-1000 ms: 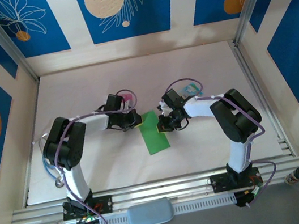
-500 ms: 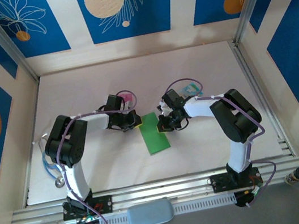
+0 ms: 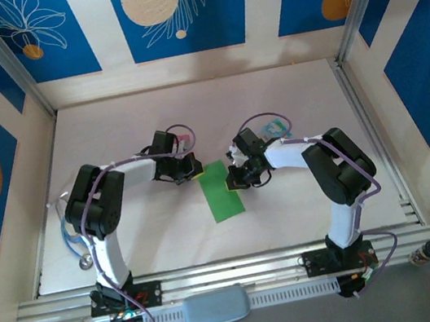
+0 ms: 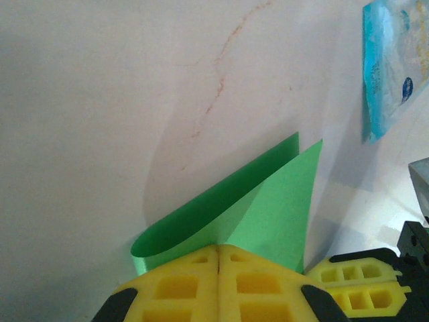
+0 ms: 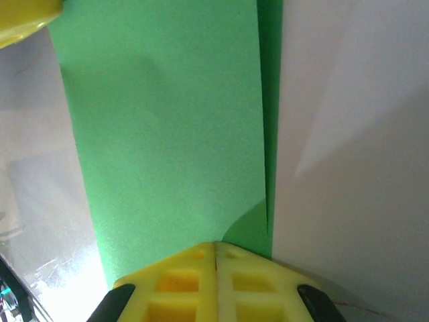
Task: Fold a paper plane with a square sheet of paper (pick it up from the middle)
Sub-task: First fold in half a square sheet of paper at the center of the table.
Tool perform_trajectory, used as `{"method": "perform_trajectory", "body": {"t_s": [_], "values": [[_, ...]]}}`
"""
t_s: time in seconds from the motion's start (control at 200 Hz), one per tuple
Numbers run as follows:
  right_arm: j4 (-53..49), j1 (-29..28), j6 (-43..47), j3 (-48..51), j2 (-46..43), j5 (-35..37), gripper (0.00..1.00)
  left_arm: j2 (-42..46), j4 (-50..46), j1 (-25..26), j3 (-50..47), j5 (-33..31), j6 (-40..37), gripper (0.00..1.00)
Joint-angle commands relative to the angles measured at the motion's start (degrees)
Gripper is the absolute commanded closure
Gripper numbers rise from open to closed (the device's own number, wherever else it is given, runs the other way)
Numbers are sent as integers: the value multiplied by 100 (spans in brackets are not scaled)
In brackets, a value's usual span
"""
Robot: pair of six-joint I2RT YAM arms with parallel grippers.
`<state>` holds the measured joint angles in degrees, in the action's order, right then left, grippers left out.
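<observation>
Overhead from behind, looking down, wrist views close-up — all share green sheet [image 3: 222,191]

You have bright, even light from overhead on the table [image 3: 271,102], and that picture is sharp. In the left wrist view, the green paper [image 4: 275,201] throws a soft grey shadow leftward. The right wrist view glares white at lower left.

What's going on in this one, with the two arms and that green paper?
Both arms are working on the square sheet of paper, which lies mid-table doubled over into a long strip. The left hand is shut on its far-left end, where the fold bulges in a loose loop rather than a flat crease. The right hand is shut on the strip's right side, where the two layers sit slightly out of line. No plane shape yet. A pale blue packet lies apart, behind the right arm.
</observation>
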<state>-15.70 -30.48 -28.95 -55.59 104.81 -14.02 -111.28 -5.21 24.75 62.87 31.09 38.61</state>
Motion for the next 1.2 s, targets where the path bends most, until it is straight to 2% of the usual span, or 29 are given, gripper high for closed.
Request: {"method": "perform_trajectory", "body": {"t_s": [0.0, 0.485, 1.196], "values": [[-724, 60, 90, 374, 430, 748, 100, -246, -114, -124, -22, -206, -58, 100], [-741, 67, 100, 409, 408, 760, 100, -413, -340, -444, 94, -799, -57, 100], [-699, 95, 109, 475, 344, 655, 100, -345, -244, -557, 111, -1089, 333, 100]]}}
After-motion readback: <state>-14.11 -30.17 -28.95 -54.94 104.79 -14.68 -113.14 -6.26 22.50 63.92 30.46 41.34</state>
